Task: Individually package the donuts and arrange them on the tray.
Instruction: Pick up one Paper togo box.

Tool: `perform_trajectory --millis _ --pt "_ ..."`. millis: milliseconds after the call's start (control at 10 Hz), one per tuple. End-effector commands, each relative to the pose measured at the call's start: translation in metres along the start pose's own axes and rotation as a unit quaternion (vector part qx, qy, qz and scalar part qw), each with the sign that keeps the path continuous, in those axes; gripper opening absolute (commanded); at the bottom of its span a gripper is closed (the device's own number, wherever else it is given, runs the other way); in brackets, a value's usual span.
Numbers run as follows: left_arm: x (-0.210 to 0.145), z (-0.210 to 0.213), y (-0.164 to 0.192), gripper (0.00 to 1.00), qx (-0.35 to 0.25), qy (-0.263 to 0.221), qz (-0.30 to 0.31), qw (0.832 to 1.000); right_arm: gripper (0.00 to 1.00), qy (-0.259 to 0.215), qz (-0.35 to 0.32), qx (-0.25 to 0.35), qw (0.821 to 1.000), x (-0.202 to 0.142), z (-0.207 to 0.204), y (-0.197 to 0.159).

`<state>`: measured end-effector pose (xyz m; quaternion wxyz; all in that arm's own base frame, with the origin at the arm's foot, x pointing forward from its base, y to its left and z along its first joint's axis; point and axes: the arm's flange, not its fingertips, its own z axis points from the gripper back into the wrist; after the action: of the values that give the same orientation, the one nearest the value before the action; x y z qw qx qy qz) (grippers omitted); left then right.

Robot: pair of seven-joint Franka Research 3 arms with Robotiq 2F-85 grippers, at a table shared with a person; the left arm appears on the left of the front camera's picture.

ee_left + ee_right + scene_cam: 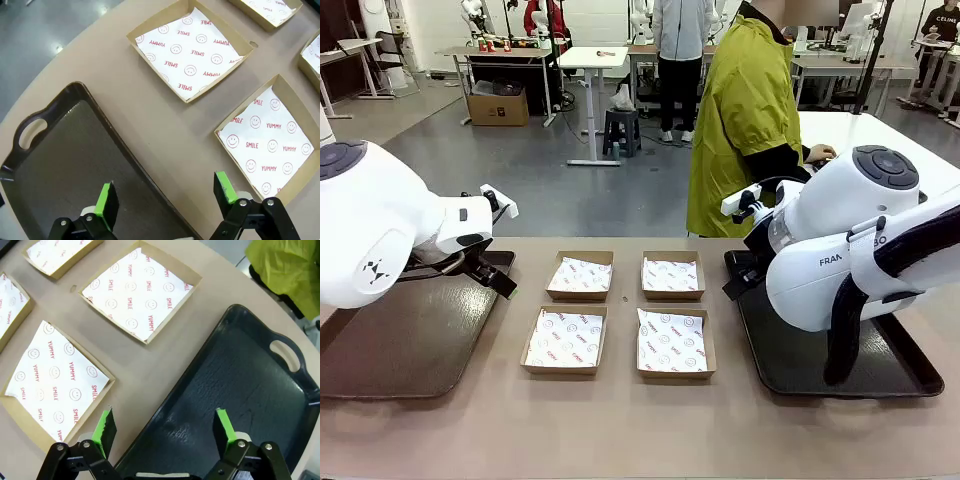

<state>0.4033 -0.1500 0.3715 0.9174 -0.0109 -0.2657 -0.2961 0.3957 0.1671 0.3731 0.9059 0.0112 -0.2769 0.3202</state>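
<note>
Table (620,430): four paper-lined boxes (563,369) between two trays (400,345); left claw (165,189), right claw (164,421) both gape.

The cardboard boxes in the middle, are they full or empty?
Empty. Each of the four cardboard boxes holds just a white paper liner with red print, nothing on top.

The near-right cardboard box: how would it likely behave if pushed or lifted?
The box looks like thin, shallow cardboard holding just paper, so probably light and apt to slide on the smooth table when nudged. Its paper liner lies loose with one corner riding up, so it may shift or lift out.
</note>
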Motion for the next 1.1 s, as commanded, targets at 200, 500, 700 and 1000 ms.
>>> perform_trajectory --millis 200,500,700,1000 --pt "0.0000 0.0000 -0.0001 1.00 0.000 0.000 0.000 1.000 1.00 0.000 0.000 0.000 1.000 0.0000 0.0000 0.0000" --pt "0.0000 0.0000 -0.0001 1.00 0.000 0.000 0.000 1.000 1.00 0.000 0.000 0.000 1.000 0.0000 0.0000 0.0000" --pt "0.0000 0.0000 -0.0001 1.00 0.000 0.000 0.000 1.000 1.00 0.000 0.000 0.000 1.000 0.0000 0.0000 0.0000" --pt "0.0000 0.0000 -0.0001 1.00 0.000 0.000 0.000 1.000 1.00 0.000 0.000 0.000 1.000 0.0000 0.0000 0.0000"
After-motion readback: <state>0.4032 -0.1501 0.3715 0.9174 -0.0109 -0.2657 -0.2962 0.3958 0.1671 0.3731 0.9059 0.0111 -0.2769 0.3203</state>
